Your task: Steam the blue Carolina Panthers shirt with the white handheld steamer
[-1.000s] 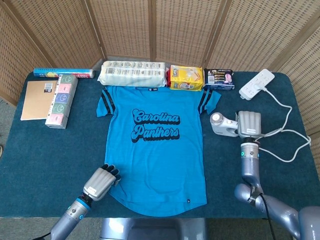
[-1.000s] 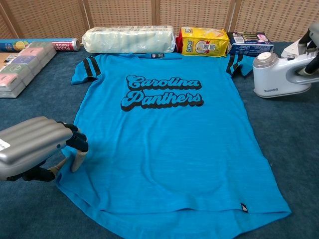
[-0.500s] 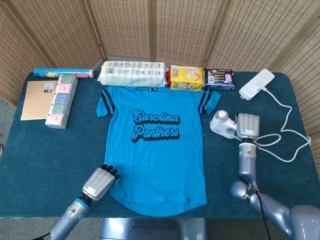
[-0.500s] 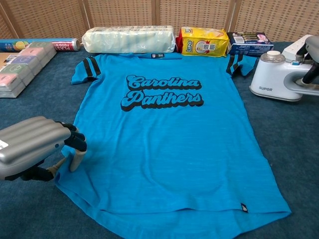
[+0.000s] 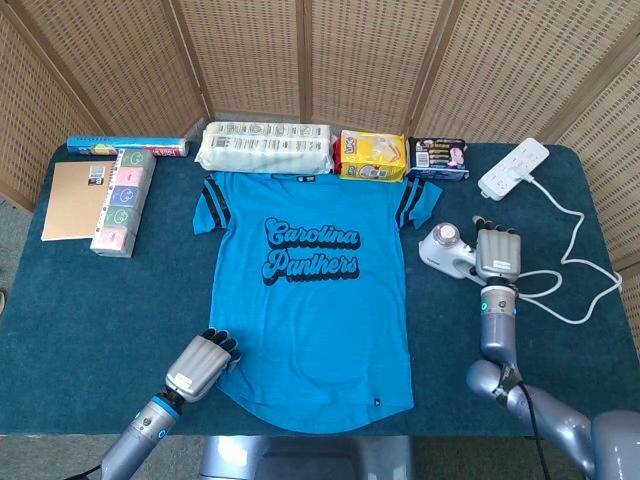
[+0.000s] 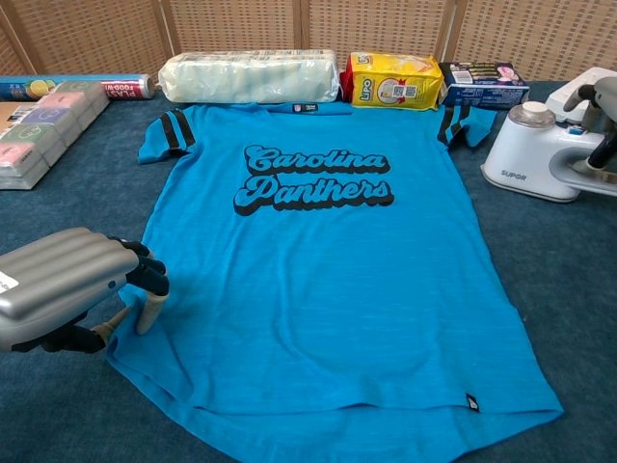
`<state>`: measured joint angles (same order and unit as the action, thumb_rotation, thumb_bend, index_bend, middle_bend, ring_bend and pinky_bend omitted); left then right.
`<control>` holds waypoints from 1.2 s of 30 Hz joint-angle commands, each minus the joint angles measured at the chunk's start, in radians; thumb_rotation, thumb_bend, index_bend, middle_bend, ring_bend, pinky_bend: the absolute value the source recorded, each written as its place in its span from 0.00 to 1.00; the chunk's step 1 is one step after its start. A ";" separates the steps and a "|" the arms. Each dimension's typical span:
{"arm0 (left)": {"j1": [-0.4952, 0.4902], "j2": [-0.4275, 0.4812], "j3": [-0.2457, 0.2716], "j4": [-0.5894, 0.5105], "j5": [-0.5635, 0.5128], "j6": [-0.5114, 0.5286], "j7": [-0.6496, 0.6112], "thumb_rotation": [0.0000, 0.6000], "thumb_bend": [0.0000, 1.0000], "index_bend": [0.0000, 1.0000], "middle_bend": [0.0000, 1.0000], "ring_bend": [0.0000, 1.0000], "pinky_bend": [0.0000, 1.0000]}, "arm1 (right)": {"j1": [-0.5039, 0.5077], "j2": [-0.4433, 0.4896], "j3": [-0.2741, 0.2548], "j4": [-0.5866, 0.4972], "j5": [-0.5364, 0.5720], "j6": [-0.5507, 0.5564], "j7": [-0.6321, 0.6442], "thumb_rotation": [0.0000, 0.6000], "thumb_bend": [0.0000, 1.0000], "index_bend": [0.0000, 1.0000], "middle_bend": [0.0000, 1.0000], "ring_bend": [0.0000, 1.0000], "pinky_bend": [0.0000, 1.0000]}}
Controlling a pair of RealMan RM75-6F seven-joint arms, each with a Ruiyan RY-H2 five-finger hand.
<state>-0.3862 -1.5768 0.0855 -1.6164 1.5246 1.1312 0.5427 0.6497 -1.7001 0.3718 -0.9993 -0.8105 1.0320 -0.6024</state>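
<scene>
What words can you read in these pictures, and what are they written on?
"Carolina Panthers": on the blue shirt.
"SUPOR": on the white steamer, held by the right hand.
"PLAS...": on the blue box; the rest is hidden.
Labels on the yellow pack and other packs: too small to read.

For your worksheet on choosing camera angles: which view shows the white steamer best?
The head view. It shows the whole steamer on the table, right of the shirt, with the right hand on its handle. The chest view shows the steamer closer, brand lettering readable, but its handle end runs off the frame.
</scene>
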 commanded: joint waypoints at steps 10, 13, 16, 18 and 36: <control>0.000 -0.001 0.002 -0.004 0.003 0.002 0.007 1.00 0.55 0.61 0.45 0.32 0.33 | -0.020 0.044 -0.018 -0.079 0.007 0.017 0.000 1.00 0.26 0.06 0.23 0.24 0.22; 0.002 0.002 0.007 -0.008 0.006 0.003 0.010 1.00 0.55 0.61 0.45 0.32 0.33 | -0.030 0.063 -0.027 -0.119 0.003 0.028 0.001 1.00 0.26 0.06 0.23 0.24 0.22; 0.005 0.009 0.013 -0.020 0.003 0.002 0.023 1.00 0.54 0.61 0.45 0.32 0.33 | -0.036 0.083 -0.033 -0.160 0.005 0.035 -0.008 1.00 0.27 0.06 0.23 0.23 0.21; 0.006 0.018 0.017 -0.033 -0.001 0.000 0.035 1.00 0.54 0.61 0.45 0.32 0.33 | -0.039 0.095 -0.035 -0.190 0.011 0.040 -0.016 1.00 0.27 0.05 0.23 0.22 0.21; 0.010 0.121 0.050 -0.162 -0.124 -0.064 0.162 1.00 0.40 0.46 0.41 0.24 0.26 | -0.053 0.180 -0.073 -0.366 0.025 0.077 -0.052 0.99 0.29 0.04 0.23 0.22 0.20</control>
<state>-0.3753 -1.4614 0.1334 -1.7727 1.4076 1.0720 0.6998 0.5972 -1.5226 0.3002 -1.3625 -0.7842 1.1077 -0.6540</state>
